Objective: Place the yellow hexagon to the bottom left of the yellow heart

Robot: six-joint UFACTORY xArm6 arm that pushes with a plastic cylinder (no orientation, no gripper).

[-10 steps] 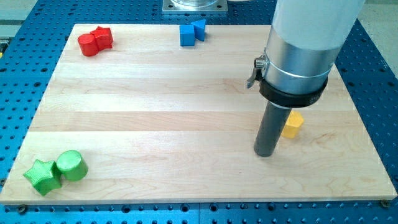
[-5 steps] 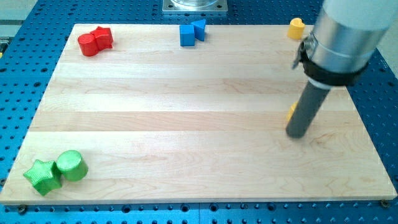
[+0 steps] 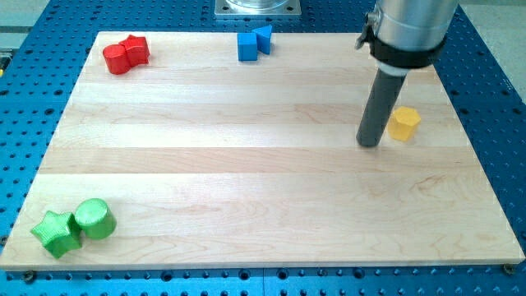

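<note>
The yellow hexagon (image 3: 403, 123) lies on the wooden board at the view's right, about mid-height. My tip (image 3: 370, 145) rests on the board just to the left of it and slightly lower, close to it; I cannot tell whether they touch. The yellow heart is hidden behind the arm's wide body (image 3: 407, 29) near the view's top right.
A red cylinder (image 3: 117, 58) and red star (image 3: 135, 48) sit at the top left. A blue cube (image 3: 247, 47) and blue triangle (image 3: 263, 36) sit at the top centre. A green star (image 3: 55, 233) and green cylinder (image 3: 94, 219) sit at the bottom left.
The yellow hexagon has moved up the board towards the top right. My tip went right and up, then back left, ending left of the hexagon. The arm now covers the yellow heart.
</note>
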